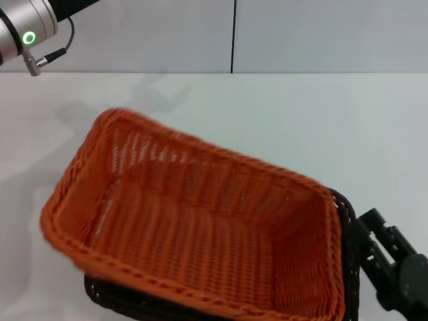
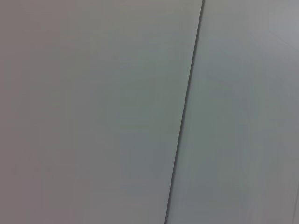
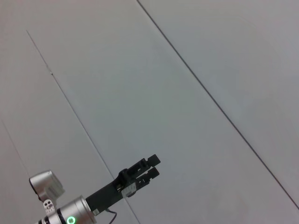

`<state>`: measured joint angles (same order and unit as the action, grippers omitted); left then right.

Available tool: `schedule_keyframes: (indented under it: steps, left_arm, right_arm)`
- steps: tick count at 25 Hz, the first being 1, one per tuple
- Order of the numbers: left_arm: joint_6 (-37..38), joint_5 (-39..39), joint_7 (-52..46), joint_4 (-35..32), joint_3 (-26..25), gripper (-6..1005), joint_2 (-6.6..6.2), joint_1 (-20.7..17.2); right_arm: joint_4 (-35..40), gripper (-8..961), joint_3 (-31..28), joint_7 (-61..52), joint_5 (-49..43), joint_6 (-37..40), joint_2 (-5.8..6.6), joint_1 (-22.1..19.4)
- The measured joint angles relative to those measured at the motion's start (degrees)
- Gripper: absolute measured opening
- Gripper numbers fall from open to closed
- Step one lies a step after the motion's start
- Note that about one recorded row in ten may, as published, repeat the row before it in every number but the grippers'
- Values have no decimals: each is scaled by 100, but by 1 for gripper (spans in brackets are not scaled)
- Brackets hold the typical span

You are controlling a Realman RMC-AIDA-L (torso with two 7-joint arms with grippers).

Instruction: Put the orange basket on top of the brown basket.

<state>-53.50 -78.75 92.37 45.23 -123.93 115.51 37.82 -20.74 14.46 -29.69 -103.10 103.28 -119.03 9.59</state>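
Note:
The orange basket (image 1: 200,227) lies on top of the brown basket (image 1: 348,221), tilted and skewed. The brown basket shows only as a dark rim at the orange basket's right end and under its near left corner. My right gripper (image 1: 380,226) is open and empty just right of the baskets, close to the brown rim and not holding it. My left arm (image 1: 20,33) is raised at the far left, away from the baskets. Its gripper (image 3: 155,167) shows in the right wrist view, open and empty in the air.
The white table (image 1: 301,120) spreads behind and to the left of the baskets. A wall with a dark vertical seam (image 1: 233,33) stands at the back. The left wrist view shows only wall panels (image 2: 93,112).

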Motion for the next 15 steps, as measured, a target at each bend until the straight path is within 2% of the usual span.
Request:
schedule_keyframes:
  steps: [3,8,10,11,14,15]
  left_arm:
    - [6,0,0,1,-21,829,15,9]
    - [9,36,0,3,-54,829,29,8]
    - [8,45,0,11,-69,829,38,6]
    - [4,49,2,29,-100,829,64,-6]
    - [1,51,8,53,-147,829,99,-19]
    - [-104,62,51,89,-390,829,214,-68]
  right_arm:
    - [308,341,-53,-319,23,86,2,1]
    - [944,579,-450,-841,38,324,5,-16]
    - [1679,594,-972,-1465,40,415,15,118]
    - [1679,594,-972,-1465,40,415,15,118]
    - [2432,594,-1466,-2008,40,403,30,366]
    - [2940,594,-1817,-2288,42,281,43,597]
